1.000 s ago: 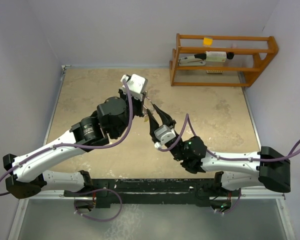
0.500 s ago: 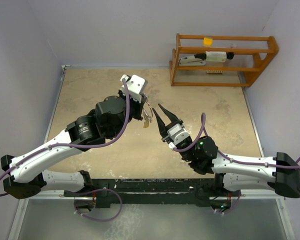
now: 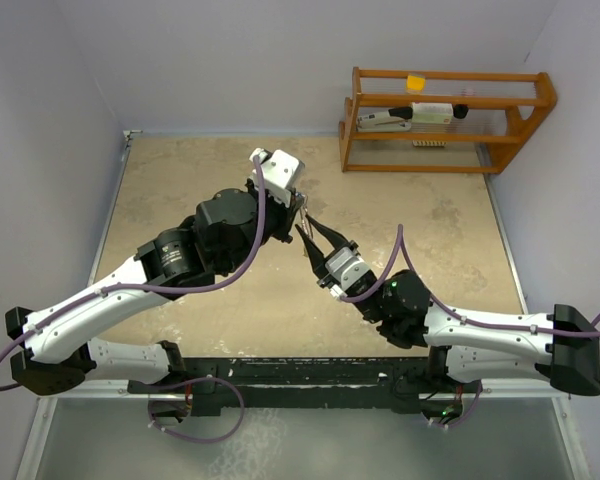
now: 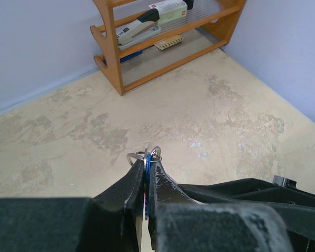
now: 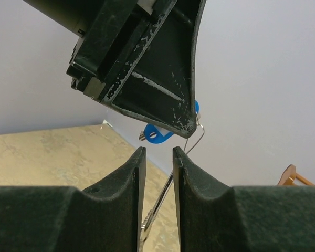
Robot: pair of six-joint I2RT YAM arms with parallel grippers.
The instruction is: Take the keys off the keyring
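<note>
My left gripper (image 3: pixel 297 207) is shut on the keys; in the left wrist view (image 4: pixel 147 164) a blue key head (image 4: pixel 146 173) sits clamped between its fingers. The thin silver keyring (image 4: pixel 147 155) pokes out above the fingertips. My right gripper (image 3: pixel 309 233) points up at the bunch from below right. In the right wrist view (image 5: pixel 158 153) its jaws stand a narrow gap apart. A silver key (image 5: pixel 165 202) hangs edge-on in that gap, touching neither pad that I can see. The blue head (image 5: pixel 156 136) and the ring's wire (image 5: pixel 198 137) hang under the left finger (image 5: pixel 147 68).
A wooden rack (image 3: pixel 445 160) stands at the back right against the wall, holding a stapler (image 3: pixel 385 118) and small items; it also shows in the left wrist view (image 4: pixel 111 58). Walls close the left, back and right sides of the tan tabletop (image 3: pixel 180 190).
The right gripper drew back to the right with jaws wide, then moved in under the keys again with jaws narrowed. The left gripper shifted slightly right, still holding the bunch.
</note>
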